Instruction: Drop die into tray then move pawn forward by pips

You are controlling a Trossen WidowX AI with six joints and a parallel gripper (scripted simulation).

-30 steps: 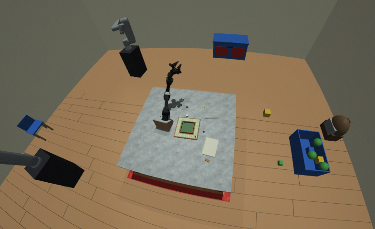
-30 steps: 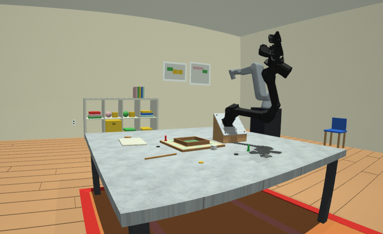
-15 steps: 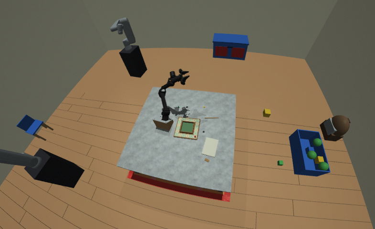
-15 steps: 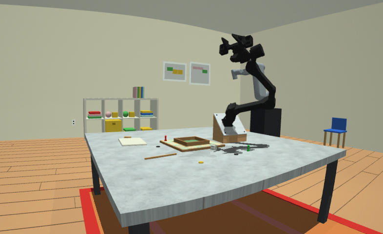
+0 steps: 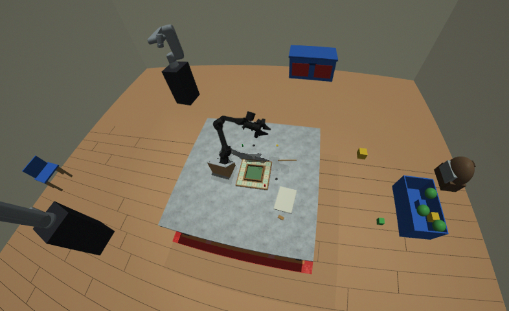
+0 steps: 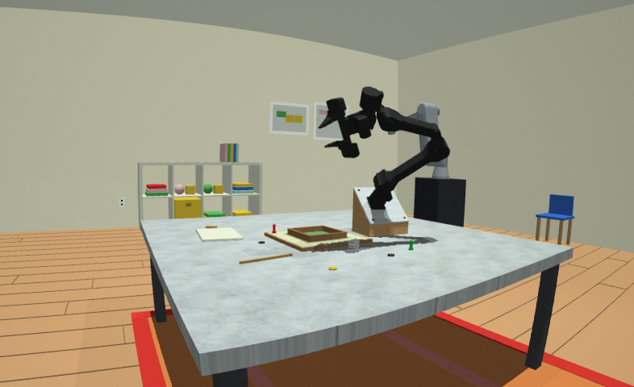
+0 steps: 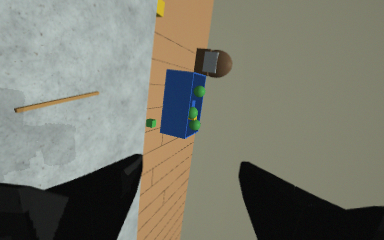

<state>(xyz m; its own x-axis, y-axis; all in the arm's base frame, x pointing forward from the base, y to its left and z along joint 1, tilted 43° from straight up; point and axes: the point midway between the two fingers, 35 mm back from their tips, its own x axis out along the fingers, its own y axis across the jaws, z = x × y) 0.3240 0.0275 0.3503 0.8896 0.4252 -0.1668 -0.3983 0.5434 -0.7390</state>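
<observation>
The end effector (image 6: 331,133) hangs high above the tabletop (image 6: 310,292), its black fingers parted with nothing between them. In the wrist view only the two finger ends show, cut off by the lower border, and the gap between them frames bare floor and wall.

The die (image 6: 352,243) is a small pale cube lying on the tabletop just beside the board (image 6: 281,238), on the board's side facing the exterior camera; its pips are too small to read. From the top it is lost in the arm's shadow.

The dice tray (image 6: 316,233) sits in the middle of the board, brown walls around a green floor. The red pawn (image 6: 273,227) stands upright at the board's corner nearest the cream sheet (image 6: 218,234); which square it occupies cannot be made out.

A green pawn (image 6: 410,244), two dark discs (image 6: 390,254), a yellow disc (image 6: 332,268) and a thin wooden stick (image 6: 265,258) lie apart on the tabletop. The arm's base mount (image 6: 379,211) stands behind the board, towards the far edge.
</observation>
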